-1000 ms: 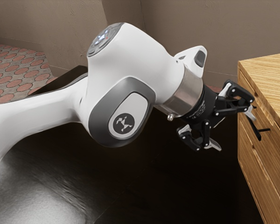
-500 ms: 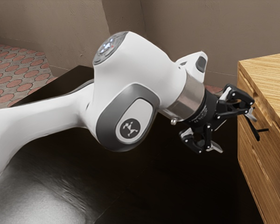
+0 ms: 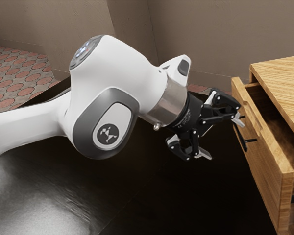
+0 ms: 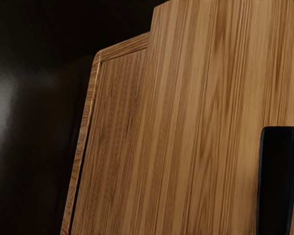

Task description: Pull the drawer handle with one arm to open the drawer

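At the exterior view's right, the drawer (image 3: 264, 147) juts open toward the arm, its black handle (image 3: 242, 140) lying lengthwise along the front. The fingers (image 3: 236, 119) are spread, the upper one just beside the handle.

Drawer (image 3: 258, 147): now slid partly out of cabinet (image 3: 281, 81). Your claw (image 3: 224, 140), arm (image 3: 112, 98): drawn back toward the exterior view's left.
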